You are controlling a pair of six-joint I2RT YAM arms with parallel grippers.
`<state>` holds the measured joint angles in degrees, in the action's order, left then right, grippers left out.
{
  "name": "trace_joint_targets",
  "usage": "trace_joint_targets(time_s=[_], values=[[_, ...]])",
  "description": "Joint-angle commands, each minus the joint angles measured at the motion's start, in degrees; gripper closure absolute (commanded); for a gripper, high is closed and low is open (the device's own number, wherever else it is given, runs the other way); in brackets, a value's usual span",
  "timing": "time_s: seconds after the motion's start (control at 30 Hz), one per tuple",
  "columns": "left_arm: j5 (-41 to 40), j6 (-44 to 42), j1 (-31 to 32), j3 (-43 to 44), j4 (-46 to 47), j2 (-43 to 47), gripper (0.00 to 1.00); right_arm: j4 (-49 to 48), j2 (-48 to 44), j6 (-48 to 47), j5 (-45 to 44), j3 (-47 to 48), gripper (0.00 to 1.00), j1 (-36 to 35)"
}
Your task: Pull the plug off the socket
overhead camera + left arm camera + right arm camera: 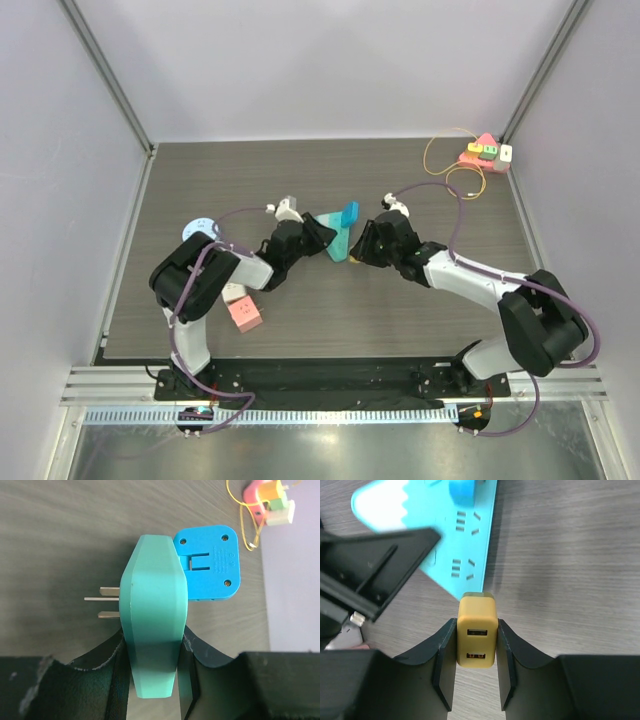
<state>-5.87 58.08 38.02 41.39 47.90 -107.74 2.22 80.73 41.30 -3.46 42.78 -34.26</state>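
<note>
Step in hand: the pull itself, both arms meeting mid-tabletop. The left tool [155, 645] is clenching the near end of the teal socket [152, 590], holding it edge-on and off the tabletop [570, 555]. A blue plug [210, 560] is sitting on the socket's far end, beyond the fingers, and bare metal prongs [102, 600] are sticking out of the opposite side. The right tool [476, 630] is grasping the yellow plug [477, 612] by its two sides, USB ports facing back at the wrist camera. The plug is lying between the fingers and overlapping the socket's nearest tip, just ahead of the fingertips. Cannot tell whether its prongs are seated or already out, since the plug body is hiding that joint. Judging the yellow plug as the target, since that is what the right tool is gripping. The next move is probably calling for a straight draw back along the prong axis, away from the socket face. The left tool would be bracing the socket so it is not twisting or following, and the right grip staying firm so the smooth sides are not slipping.
</note>
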Motion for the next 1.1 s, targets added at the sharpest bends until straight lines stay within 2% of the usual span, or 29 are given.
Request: trace_joint_targets(time_s=[0.0,0.2,0.27,0.43,0.57,0.67,0.77,0.83,0.87,0.93,0.97,1.07], values=[[-0.9,-6.1,-3.2,5.1,-10.9,-0.9,1.0,-1.9,0.3,-1.7,-0.5,5.1,0.99,0.3],[4.3,-10.1,-8.5,16.3,-15.9,-4.9,1.0,-1.3,1.4,-3.9,6.7,4.6,0.99,0.3],[5.6,-10.2,-9.4,16.6,-14.9,-7.2,1.0,-5.0,1.4,-4.0,9.4,1.4,0.99,0.1],[14.7,-7.0,-11.6,18.8,-12.1,-11.9,1.0,-9.0,2.9,-5.1,19.5,-5.1,0.99,-1.7],[16.1,-8.2,-12.1,22.1,-14.3,-13.0,1.0,-13.2,2.4,-3.9,24.1,-8.8,0.99,-3.3],[17.0,-9.2,-12.1,25.4,-16.6,-14.7,1.0,-15.4,2.9,-2.8,26.8,-10.8,0.93,-5.3],[18.2,-8.7,-12.4,28.2,-18.1,-17.1,1.0,-15.2,4.3,-3.2,26.7,-11.2,0.84,-6.8],[19.0,-8.3,-12.8,29.2,-18.7,-17.9,1.0,-14.4,5.0,-3.2,25.4,-10.9,0.74,-6.8],[19.1,-8.3,-13.2,29.5,-18.8,-18.4,1.0,-12.4,5.1,-3.8,22.9,-10.4,0.61,-6.7],[19.3,-8.2,-13.9,29.8,-18.9,-18.6,1.0,-10.2,5.2,-4.4,19.9,-8.0,0.48,-6.3],[19.3,-8.4,-14.1,30.2,-19.1,-18.6,1.0,-8.7,5.3,-4.8,18.2,-7.1,0.36,-6.2],[19.7,-9.4,-14.4,32.3,-21.3,-19.1,1.0,-6.8,6.1,-5.9,17.5,-2.6,0.25,-4.1]])
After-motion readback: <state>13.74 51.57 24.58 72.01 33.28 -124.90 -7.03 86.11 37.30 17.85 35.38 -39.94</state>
